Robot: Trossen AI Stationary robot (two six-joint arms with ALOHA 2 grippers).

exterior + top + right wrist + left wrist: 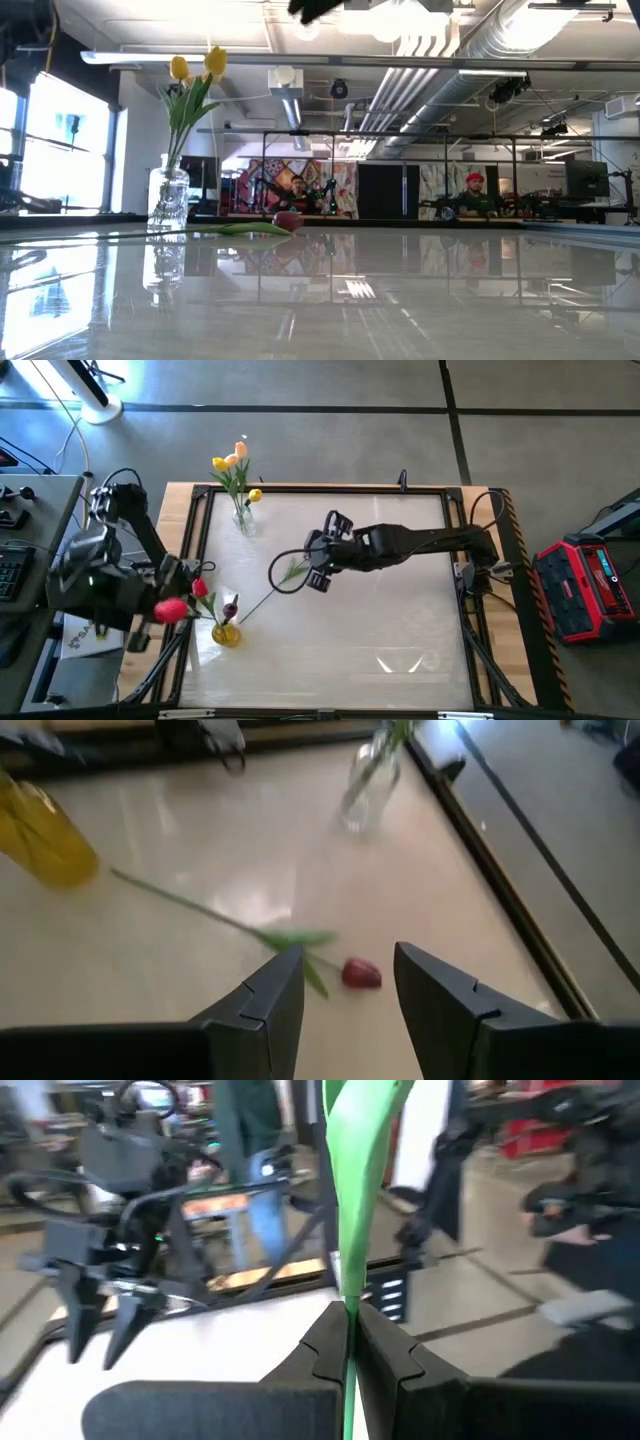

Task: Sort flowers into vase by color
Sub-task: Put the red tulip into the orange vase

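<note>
One stem pinched on my left, one tulip lying loose under my right.

My left gripper is closed tight on a green stem beside the yellow vase; its red head shows only from above, and my arm hides part of it. The clear vase with yellow and peach flowers stands well ahead. My right gripper hovers with jaws apart above the red tulip lying just ahead of my fingertips, its stem reaching toward the yellow vase.
</note>
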